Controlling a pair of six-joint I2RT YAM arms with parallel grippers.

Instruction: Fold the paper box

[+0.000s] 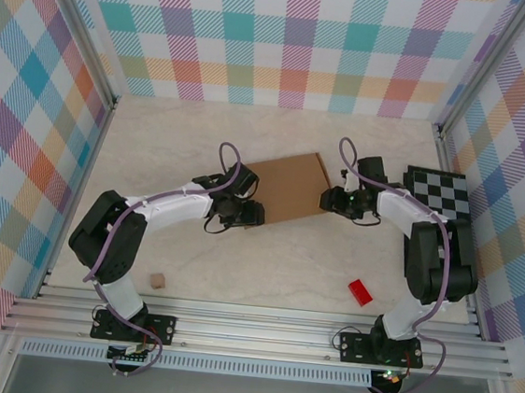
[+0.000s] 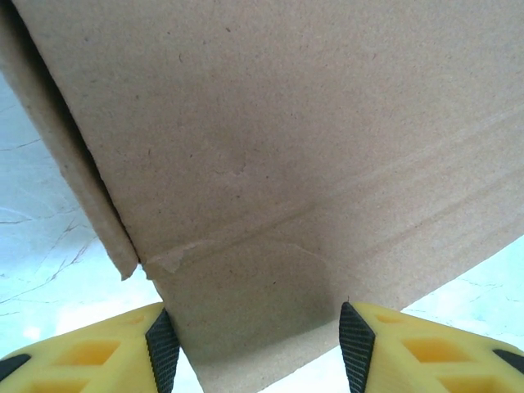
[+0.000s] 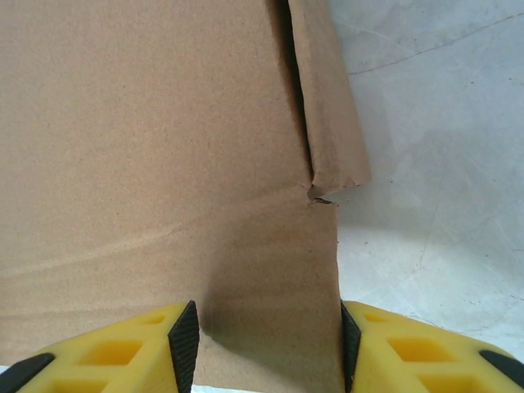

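The paper box (image 1: 282, 187) is a flat brown cardboard piece lying in the middle of the table. My left gripper (image 1: 242, 215) is at its near left edge and my right gripper (image 1: 330, 201) at its right edge. In the left wrist view the box (image 2: 270, 139) has a tab reaching down between the yellow fingers (image 2: 98, 356) of the open left gripper (image 2: 258, 348). In the right wrist view a flap of the box (image 3: 164, 147) lies between the black pads (image 3: 185, 340) of the open right gripper (image 3: 266, 348), with a folded side strip beside it.
A black-and-white checkerboard (image 1: 440, 192) lies at the right by the right arm. A small red block (image 1: 359, 292) sits near the front right and a tiny tan cube (image 1: 156, 280) near the front left. Plaid walls enclose the table on three sides.
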